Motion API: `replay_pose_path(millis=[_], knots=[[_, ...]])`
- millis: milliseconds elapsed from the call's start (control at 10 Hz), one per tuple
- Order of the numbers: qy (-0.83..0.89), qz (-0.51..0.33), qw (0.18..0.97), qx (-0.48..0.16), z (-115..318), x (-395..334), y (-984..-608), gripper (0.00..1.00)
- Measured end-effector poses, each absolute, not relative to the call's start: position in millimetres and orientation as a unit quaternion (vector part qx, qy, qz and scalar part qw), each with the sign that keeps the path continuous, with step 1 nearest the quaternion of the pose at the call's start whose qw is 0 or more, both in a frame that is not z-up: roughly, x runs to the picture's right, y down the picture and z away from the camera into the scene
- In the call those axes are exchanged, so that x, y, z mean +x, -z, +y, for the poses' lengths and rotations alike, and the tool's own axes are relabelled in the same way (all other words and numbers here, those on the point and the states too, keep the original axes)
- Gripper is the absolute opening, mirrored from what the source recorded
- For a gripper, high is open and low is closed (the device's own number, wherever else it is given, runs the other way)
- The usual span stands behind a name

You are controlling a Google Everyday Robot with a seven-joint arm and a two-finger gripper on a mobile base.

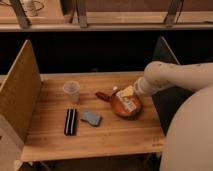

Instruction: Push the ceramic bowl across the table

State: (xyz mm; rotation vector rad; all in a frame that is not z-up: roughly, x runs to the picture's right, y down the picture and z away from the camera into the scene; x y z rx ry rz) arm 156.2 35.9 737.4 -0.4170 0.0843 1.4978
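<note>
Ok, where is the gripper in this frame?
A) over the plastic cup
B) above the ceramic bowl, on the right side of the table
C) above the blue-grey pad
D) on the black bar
B: the gripper is high above the ceramic bowl near the right edge of the table, well apart from the cup.
</note>
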Motion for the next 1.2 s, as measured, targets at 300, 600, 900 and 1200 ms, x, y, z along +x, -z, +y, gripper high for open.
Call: replay_pose_path(millis=[300, 600, 900, 1200], knots=[[-0.676, 0.038, 0.712, -0.188, 36, 156, -737, 0.73], [-0.676, 0.038, 0.712, -0.188, 36, 156, -737, 0.43], [-0.675, 0.038, 0.712, -0.188, 36, 156, -737, 0.14], [-0.663, 0.058, 0.726, -0.172, 41, 168, -747, 0.00]])
